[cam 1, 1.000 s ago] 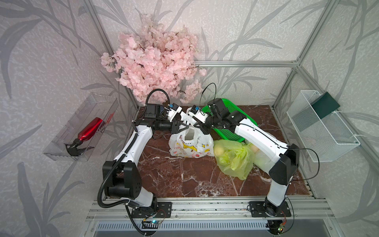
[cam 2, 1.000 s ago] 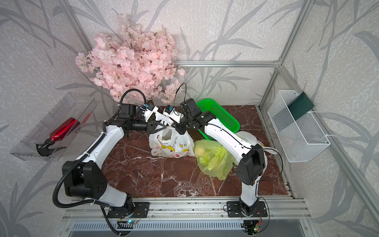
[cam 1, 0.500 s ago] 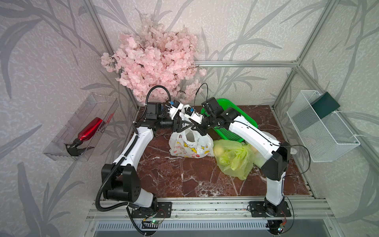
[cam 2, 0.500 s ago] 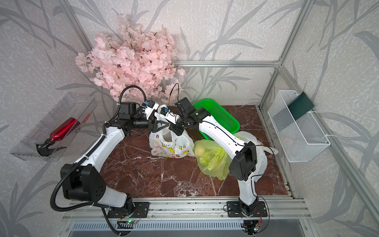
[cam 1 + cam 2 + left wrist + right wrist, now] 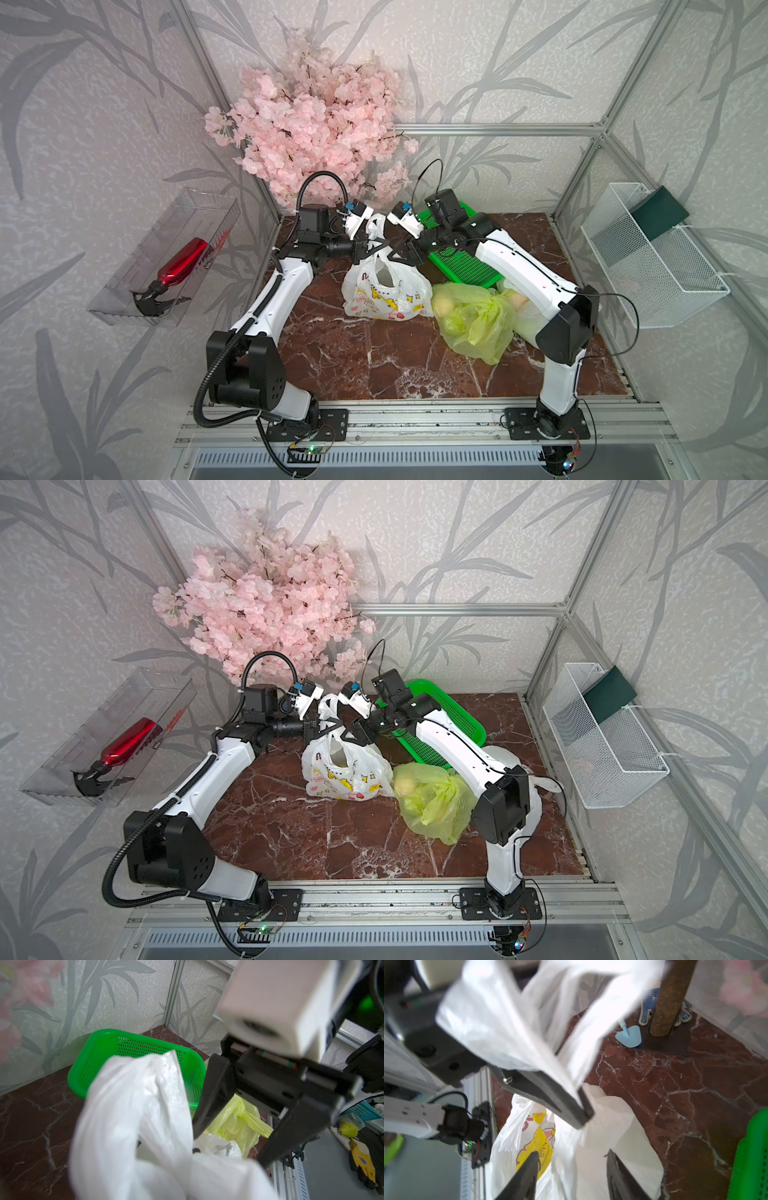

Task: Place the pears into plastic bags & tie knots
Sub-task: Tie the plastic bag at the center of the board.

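Observation:
A white plastic bag [image 5: 386,291] with cartoon prints stands mid-table, its mouth open. My left gripper [image 5: 371,246] is shut on one of its raised handles [image 5: 508,1032]; in the left wrist view white plastic hides my own jaws. My right gripper [image 5: 573,1172] hangs open just above the bag [image 5: 591,1126], nothing between its fingers [image 5: 527,1176], and faces the left gripper [image 5: 329,725] closely. To the right lies a yellow-green bag [image 5: 473,320] with a pear [image 5: 442,307] showing through and a twisted knot [image 5: 255,1124]. Another white bag [image 5: 536,779] sits behind the right arm.
A green perforated basket [image 5: 461,262] lies at the back, under the right forearm. Pink blossom branches [image 5: 316,120] on a brown stem [image 5: 668,997] stand in the back corner. A wire basket [image 5: 652,257] hangs on the right wall, a clear tray with a red bottle [image 5: 178,266] on the left.
My right gripper has opened and let go of the white bag's handle. My left gripper shut on the handle. My left wrist rose slightly.

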Available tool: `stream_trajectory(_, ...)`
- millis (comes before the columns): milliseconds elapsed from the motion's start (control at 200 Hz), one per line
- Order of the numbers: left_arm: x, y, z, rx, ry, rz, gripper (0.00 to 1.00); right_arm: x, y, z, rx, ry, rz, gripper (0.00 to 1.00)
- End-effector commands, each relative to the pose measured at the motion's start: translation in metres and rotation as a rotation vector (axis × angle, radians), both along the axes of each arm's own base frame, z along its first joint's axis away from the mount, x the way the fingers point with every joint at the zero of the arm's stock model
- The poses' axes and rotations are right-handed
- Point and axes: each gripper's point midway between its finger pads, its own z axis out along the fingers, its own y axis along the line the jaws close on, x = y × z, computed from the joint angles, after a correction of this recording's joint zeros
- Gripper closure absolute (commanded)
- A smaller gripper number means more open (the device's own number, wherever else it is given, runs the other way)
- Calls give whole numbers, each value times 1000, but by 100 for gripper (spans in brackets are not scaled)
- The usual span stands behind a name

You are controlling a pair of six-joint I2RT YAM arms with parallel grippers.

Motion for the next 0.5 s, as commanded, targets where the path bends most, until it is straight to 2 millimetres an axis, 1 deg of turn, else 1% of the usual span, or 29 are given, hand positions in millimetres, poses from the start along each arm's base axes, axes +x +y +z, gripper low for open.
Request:
stream_trajectory(0,1,3,-14,64,-8,-2,96,14,-3,61,248,122,-97,44)
stream_trajectory(110,1,1,-15,82,-20,-8,95,23,6,63,233,149,-144,43)
stream_trajectory(195,-2,-1,-11,75,-36,-20,95,26,16,64,214,147,-147,43)
stream_trajectory(350,-7,-4,-9,71,-44,-42,95,24,37,70,208,148,-97,45)
stream_trajectory(445,-9,-4,-8,72,-53,-48,95,23,47,66,180,150,-78,48)
stream_trajectory(500,-10,-4,-7,72,-59,-51,95,25,48,64,165,153,-77,50)
